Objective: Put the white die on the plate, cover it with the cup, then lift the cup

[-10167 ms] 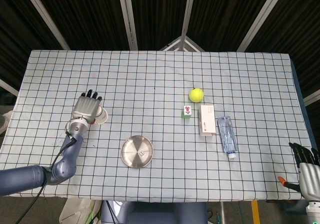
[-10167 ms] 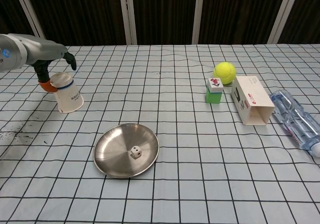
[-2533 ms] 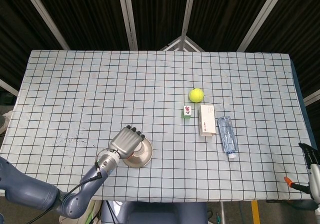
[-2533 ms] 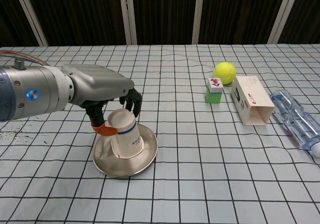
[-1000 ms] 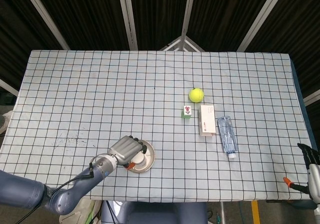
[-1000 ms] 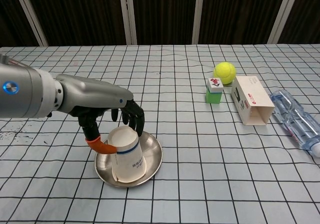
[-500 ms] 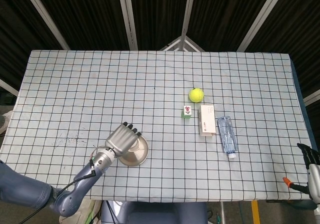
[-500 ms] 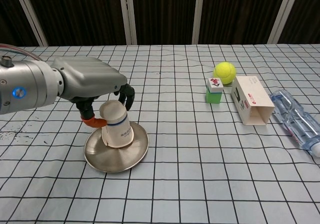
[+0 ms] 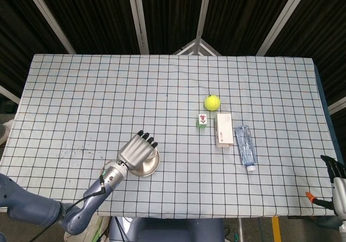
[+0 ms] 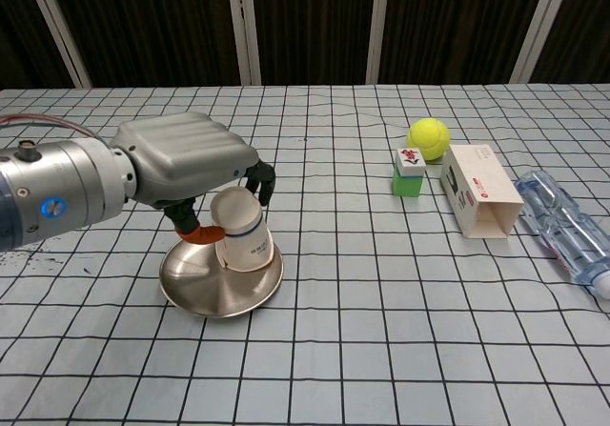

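Left hand (image 10: 191, 173) grips the inverted paper cup (image 10: 242, 229) from the near left; cup axis tilted, mouth on the steel plate (image 10: 195, 293). Die unseen.

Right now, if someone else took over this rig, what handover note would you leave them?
Left hand grips the cup upside down on the plate.
Right hand sits at the table's edge, off the job; fingers unclear.
The die is not visible, presumably under the cup.
Done: cup placed over the plate.
Left: lift the cup off.
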Tool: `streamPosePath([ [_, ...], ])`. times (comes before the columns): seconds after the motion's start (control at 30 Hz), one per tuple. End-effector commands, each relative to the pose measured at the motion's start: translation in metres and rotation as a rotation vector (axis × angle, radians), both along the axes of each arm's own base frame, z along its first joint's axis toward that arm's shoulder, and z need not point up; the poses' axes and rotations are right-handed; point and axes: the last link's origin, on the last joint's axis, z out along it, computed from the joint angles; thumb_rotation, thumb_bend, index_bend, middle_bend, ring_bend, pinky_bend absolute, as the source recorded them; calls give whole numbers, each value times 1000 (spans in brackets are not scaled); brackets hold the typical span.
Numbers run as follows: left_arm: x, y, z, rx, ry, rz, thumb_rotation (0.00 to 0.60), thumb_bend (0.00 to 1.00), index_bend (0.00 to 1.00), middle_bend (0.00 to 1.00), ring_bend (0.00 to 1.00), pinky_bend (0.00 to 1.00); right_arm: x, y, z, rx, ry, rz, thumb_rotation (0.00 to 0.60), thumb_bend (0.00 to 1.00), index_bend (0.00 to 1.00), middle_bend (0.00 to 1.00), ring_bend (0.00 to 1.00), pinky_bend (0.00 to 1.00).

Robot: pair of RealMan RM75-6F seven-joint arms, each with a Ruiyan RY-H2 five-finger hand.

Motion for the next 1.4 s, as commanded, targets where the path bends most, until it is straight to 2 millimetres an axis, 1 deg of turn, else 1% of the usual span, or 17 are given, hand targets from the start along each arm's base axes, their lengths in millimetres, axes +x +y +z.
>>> streamPosePath([
  [0.03,-1,-1,0,-23,-7,8,600,563,464,414,246,264,0,0,0,0,-1,0,600,42,108,125,116,36],
  [0.23,0,-8,3,-133,-107,99,600,563,464,416,248,267,1,-1,-2,7,2,1,600,42,107,125,116,36],
  [0.5,-1,-13,12,-230,-153,158,600,563,470,420,248,271,2,0,-2,8,4,2,600,42,108,124,116,36],
  [0.73,-9,-14,18,-255,-148,205,600,563,470,434,255,274,2,-1,-2,6,1,4,600,42,107,125,116,36],
  [0.87,-15,-17,18,-316,-179,305,600,563,470,436,255,274,2,0,-2,6,2,3,600,41,108,125,116,36],
  [0.93,-17,-14,19,-331,-186,343,600,563,471,435,255,274,1,0,-2,6,1,1,600,42,107,125,116,36],
  [1.0,-18,-10,22,-320,-174,340,600,563,471,434,255,274,1,0,-2,7,1,1,600,42,108,124,116,36],
  [1.13,-19,3,26,-240,-134,292,600,563,472,434,255,274,1,0,-2,7,0,2,600,41,108,124,116,36],
  [1.27,-20,13,26,-129,-107,222,600,563,481,434,255,275,2,0,-3,9,0,3,600,42,107,124,116,36],
  [1.4,-19,18,23,-20,-109,132,600,563,482,434,255,275,2,0,-3,9,-2,1,600,42,107,125,116,36],
])
